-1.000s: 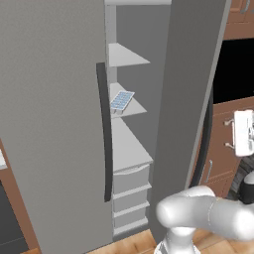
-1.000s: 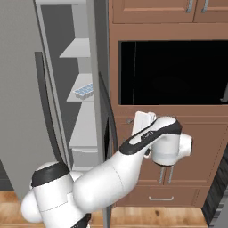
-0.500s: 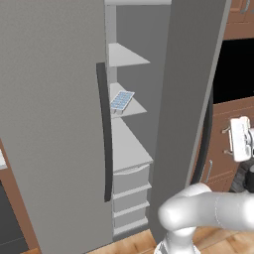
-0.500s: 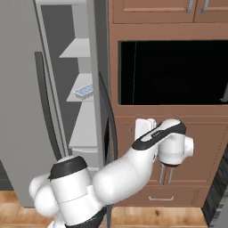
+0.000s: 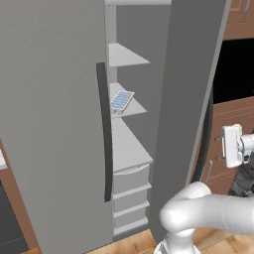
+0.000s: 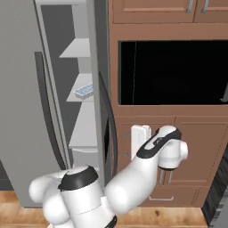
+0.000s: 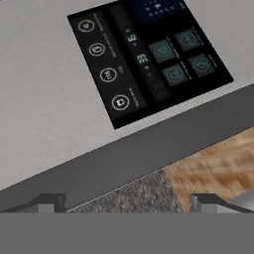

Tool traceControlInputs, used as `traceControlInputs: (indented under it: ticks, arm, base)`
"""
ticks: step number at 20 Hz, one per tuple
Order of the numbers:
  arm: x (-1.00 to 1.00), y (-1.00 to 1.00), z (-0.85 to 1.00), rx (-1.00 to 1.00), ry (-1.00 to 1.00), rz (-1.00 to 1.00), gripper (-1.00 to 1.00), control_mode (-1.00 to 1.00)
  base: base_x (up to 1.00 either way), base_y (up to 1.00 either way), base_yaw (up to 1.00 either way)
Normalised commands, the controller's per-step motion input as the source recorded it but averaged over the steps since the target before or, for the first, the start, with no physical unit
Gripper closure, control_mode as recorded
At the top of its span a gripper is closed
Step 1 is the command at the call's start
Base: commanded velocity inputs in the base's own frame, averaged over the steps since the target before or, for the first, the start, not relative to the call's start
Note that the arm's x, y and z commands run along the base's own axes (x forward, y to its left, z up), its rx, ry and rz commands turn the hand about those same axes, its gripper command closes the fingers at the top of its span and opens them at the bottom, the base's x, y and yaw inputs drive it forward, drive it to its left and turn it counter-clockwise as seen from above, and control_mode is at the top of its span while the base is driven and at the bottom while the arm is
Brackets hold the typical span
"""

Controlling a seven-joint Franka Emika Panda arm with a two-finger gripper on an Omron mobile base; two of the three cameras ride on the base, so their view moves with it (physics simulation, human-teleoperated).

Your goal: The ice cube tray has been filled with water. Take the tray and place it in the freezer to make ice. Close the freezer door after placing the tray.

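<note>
The ice cube tray (image 5: 121,100) sits inside the freezer (image 5: 130,149), tilted on a white shelf (image 5: 130,106) in the upper middle of the left base view; in the right base view the same tray (image 6: 84,91) lies left of centre on its shelf. Below it the compartment holds another wide shelf and a stack of white drawers (image 5: 131,191). The freezer door (image 5: 191,99) stands open, a tall grey panel running down the right of centre in the left base view, its curved black handle (image 5: 206,139) along its right edge. The other grey door (image 5: 52,124) fills the left side with its own long black handle (image 5: 104,131). The white arm bends across the bottom of both base views, and the hand reaches toward the open freezer door, in front of the brown wooden cabinets (image 6: 200,147) under a dark oven window (image 6: 173,73). In the hand view the gripper (image 7: 126,201) has its jaws spread wide with nothing between them, the two dark tips far apart at the bottom of the frame, facing a grey panel with a black control display (image 7: 149,54) at the top.
</note>
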Motion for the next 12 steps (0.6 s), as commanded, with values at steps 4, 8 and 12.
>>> traceControlInputs:
  ticks: [4, 8, 12]
  arm:
    - [0.00, 0.26, -0.17, -0.02, -0.07, 0.00, -1.00, -1.00]
    - [0.04, 0.03, -0.03, 0.00, -0.01, 0.00, -1.00, -1.00]
    - [0.07, 0.00, 0.00, 0.00, 0.00, 0.00, -1.00, -1.00]
  base:
    - [0.00, 0.00, 0.00]
    - [0.00, 0.00, 0.00]
    - [0.00, 0.00, 0.00]
